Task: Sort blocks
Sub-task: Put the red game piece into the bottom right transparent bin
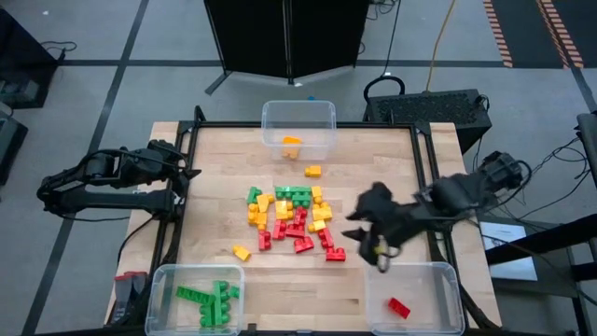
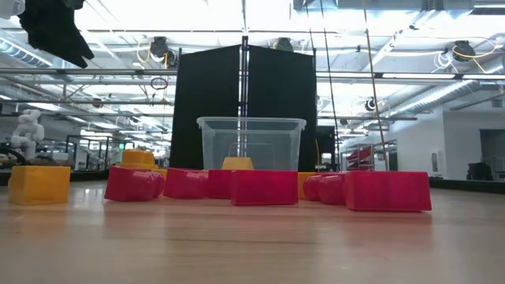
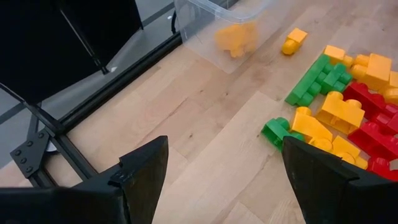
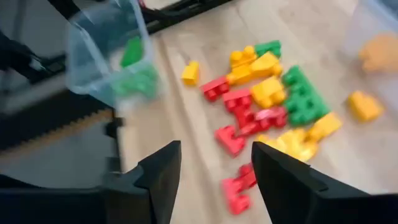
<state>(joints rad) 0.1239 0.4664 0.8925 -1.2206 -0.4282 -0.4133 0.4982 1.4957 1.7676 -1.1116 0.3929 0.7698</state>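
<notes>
Looking down, the high view alone showed the blocks (image 1: 291, 218) heaped mid-tabletop (image 1: 215, 168), with green ones in the near-left bin (image 1: 195, 297), one red in the near-right bin (image 1: 415, 299), orange in the far bin (image 1: 298, 129). No writing was legible. The right hand (image 1: 381, 250) hovered empty, fingers apart, beside the pile; the left hand (image 1: 187, 173) waited wide open at the left edge.

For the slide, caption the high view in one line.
Right gripper hovers open beside the mixed blocks; left gripper waits open at the table's edge.
</notes>
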